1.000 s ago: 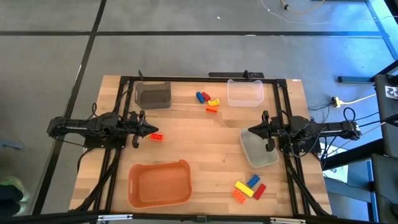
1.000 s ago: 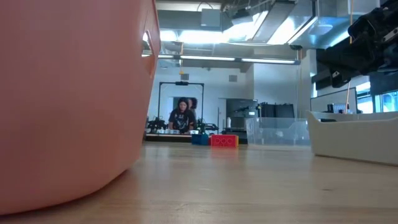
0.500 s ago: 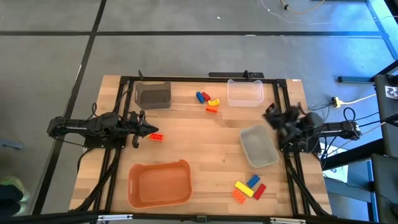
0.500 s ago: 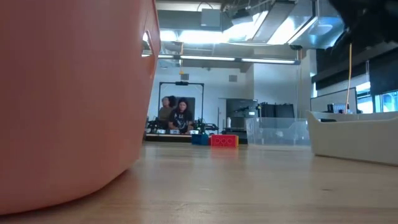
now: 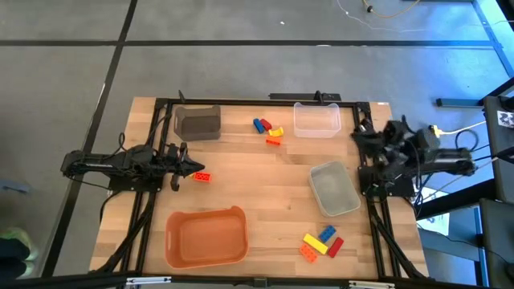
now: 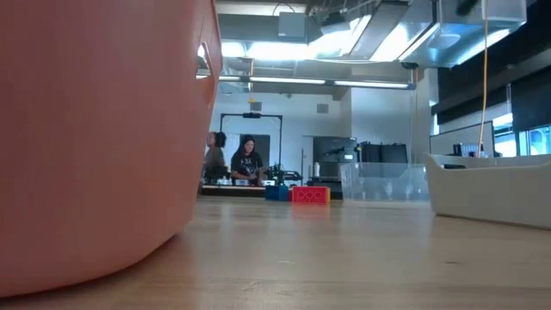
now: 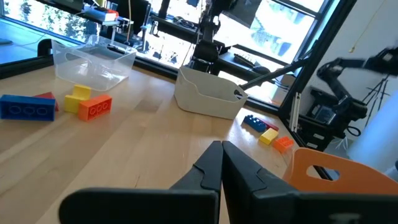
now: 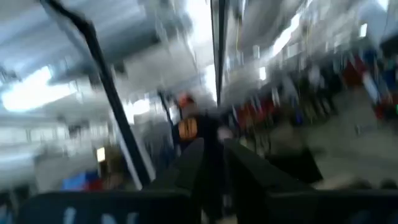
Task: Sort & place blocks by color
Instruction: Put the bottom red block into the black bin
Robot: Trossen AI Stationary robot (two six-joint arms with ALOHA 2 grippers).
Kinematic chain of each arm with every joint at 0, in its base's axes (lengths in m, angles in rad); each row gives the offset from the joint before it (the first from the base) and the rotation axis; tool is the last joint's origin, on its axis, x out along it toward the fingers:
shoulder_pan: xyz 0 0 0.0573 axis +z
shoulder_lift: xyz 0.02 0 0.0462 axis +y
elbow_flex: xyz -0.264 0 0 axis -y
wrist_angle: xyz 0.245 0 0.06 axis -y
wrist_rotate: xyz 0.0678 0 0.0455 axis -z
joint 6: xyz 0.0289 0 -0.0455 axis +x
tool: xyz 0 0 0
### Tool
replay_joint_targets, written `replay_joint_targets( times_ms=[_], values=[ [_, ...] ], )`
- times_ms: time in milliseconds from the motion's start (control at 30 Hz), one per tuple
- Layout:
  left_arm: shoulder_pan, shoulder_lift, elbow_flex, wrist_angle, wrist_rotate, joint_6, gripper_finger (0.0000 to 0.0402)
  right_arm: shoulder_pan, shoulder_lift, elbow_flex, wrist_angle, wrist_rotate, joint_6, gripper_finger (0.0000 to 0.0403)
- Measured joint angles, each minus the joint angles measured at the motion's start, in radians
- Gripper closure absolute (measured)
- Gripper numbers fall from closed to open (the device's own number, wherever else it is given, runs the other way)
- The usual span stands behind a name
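Observation:
One group of blocks point(image 5: 269, 131) in blue, red, yellow and orange lies flat on the table at the far middle. A second group point(image 5: 322, 242) lies near the front right. A single red block point(image 5: 201, 177) lies on the wood just past my left gripper point(image 5: 191, 168), which is shut and level at the table's left; I see no touch. My right gripper point(image 5: 361, 138) is raised by the right edge, tilted upward, with a narrow gap between its fingers point(image 8: 193, 163) and nothing in it.
An orange bin point(image 5: 206, 237) stands at the front left, a dark bin point(image 5: 197, 123) at the far left, a clear bin point(image 5: 316, 119) at the far right and a pale bin point(image 5: 335, 189) at the right. People stand in the room beyond the table point(image 6: 232, 159).
My right gripper has risen from above the pale bin, drawn back toward the table's right edge and tipped upward, leaving the low view. The blocks and bins have stayed where they were.

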Motion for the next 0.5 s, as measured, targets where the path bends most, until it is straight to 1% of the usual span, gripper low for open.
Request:
replay_joint_targets(
  times_ms=[133,267,367,433,500],
  values=[
    [0.000,0.000,0.000,0.000,0.000,0.000,0.0401,0.047,0.214,0.300,-0.413,-0.095,0.062,0.0271],
    [0.000,0.000,0.000,0.000,0.000,0.000,0.0401,0.136,0.442,0.551,-0.715,-0.241,0.153,0.0227],
    [0.000,0.000,0.000,0.000,0.000,0.000,0.0401,0.231,0.616,0.702,-0.934,-0.296,0.277,0.0218],
    [0.000,0.000,0.000,0.000,0.000,0.000,0.0401,0.303,0.730,0.776,-1.075,-0.315,0.375,0.0217],
    [0.000,0.000,0.000,0.000,0.000,0.000,0.0401,0.369,0.832,0.832,-1.174,-0.351,0.477,0.0217]
  ],
)
